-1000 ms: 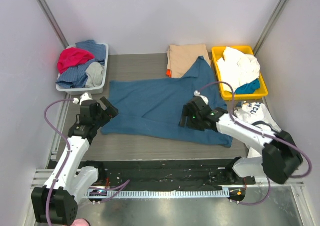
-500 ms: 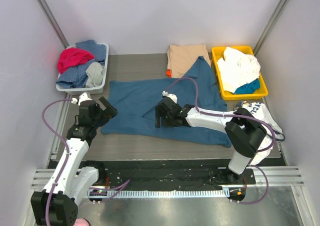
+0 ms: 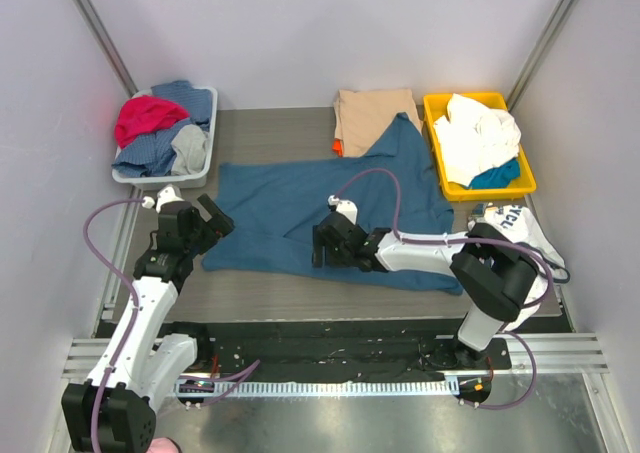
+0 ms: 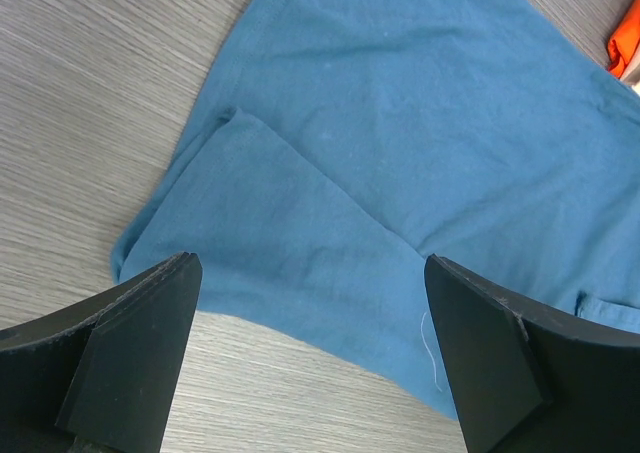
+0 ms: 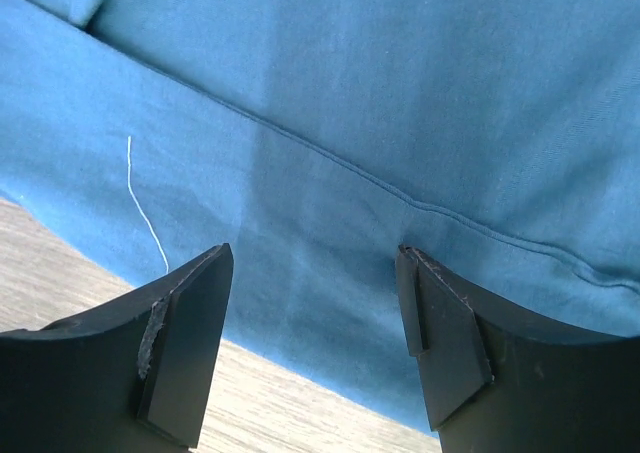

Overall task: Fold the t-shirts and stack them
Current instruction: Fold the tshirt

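The large teal-blue t-shirt (image 3: 300, 208) lies spread on the table, one sleeve reaching back toward the folded tan-beige t-shirt (image 3: 372, 113). An orange t-shirt (image 3: 338, 147) peeks out under the tan one. My left gripper (image 3: 215, 218) is open and empty at the shirt's left edge; the shirt's lower left corner (image 4: 300, 243) shows below its fingers. My right gripper (image 3: 322, 243) is open, low over the shirt's near hem (image 5: 330, 223), both fingertips over the cloth just inside its edge.
A grey bin (image 3: 165, 173) of mixed clothes stands at the back left. A yellow bin (image 3: 530, 178) with white and blue cloth stands at the back right. A white printed garment (image 3: 510, 223) lies at the right by my right arm.
My right gripper swept left across the blue shirt from its right part to the middle of the near hem, then dropped slightly. The left arm hardly moved.
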`<control>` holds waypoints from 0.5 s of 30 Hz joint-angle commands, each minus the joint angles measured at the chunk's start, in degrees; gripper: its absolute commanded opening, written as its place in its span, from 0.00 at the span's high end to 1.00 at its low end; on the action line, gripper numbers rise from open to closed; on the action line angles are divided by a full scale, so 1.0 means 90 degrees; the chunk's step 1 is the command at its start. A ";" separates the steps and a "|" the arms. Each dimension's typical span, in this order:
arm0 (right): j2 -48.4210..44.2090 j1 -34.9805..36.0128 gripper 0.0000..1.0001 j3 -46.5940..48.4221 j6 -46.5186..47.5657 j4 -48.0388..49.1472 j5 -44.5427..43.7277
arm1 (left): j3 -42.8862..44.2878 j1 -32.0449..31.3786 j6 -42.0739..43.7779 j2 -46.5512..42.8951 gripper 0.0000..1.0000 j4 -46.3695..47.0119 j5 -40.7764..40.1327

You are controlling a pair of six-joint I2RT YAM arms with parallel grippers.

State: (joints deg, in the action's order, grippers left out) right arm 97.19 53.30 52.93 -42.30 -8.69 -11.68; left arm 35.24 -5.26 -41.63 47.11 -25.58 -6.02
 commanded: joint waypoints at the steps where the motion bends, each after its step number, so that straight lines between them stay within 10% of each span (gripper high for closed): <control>1: -0.0095 0.0279 0.26 -0.0626 -0.0436 -0.0724 0.0068 | 0.0156 -0.0012 0.0094 -0.0049 0.00 0.0011 -0.0161; 15: -0.1013 0.0601 0.26 -0.1330 -0.0915 -0.1417 -0.0118 | 0.0185 -0.0021 0.0143 0.0185 0.00 0.0176 -0.0210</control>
State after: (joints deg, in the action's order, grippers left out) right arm 88.97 57.82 44.36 -48.12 -9.74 -13.89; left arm 35.24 -5.26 -41.43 47.37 -25.96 -7.07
